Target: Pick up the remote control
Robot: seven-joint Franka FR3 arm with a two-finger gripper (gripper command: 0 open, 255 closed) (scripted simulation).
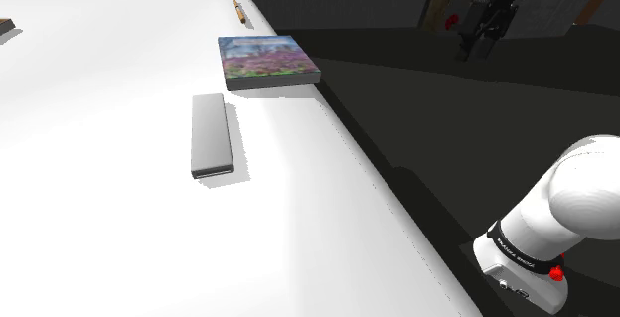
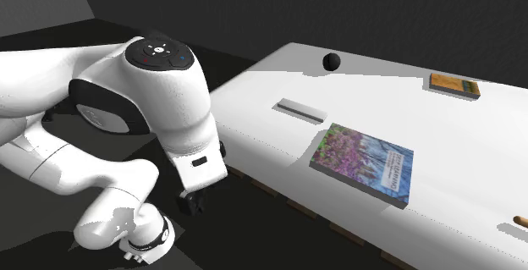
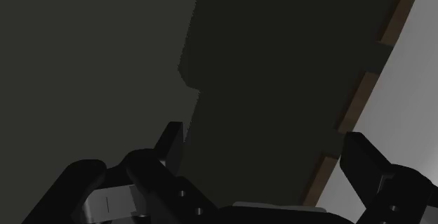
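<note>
The remote control (image 1: 210, 134) is a flat grey bar lying on the white surface (image 1: 119, 216), a little in front of a flower-covered book (image 1: 268, 62). The second exterior view shows the remote control (image 2: 299, 109) well in from the surface's near edge. My black gripper (image 1: 479, 45) hangs off to the side, over the dark floor beyond the surface's edge and well apart from the remote. In the wrist view the gripper (image 3: 270, 152) is open: its fingers (image 3: 368, 163) stand wide apart with nothing between them. Below the white arm, the gripper (image 2: 196, 199) points down at the floor.
The flower book (image 2: 364, 162) lies close to the surface's edge. A black ball (image 2: 331, 61), a small orange book (image 2: 454, 85) and a brown stick (image 1: 239, 9) lie farther out. Wooden slats (image 3: 351, 110) show under the surface's rim. The arm's base (image 1: 527, 255) stands at the shoulder view's lower right.
</note>
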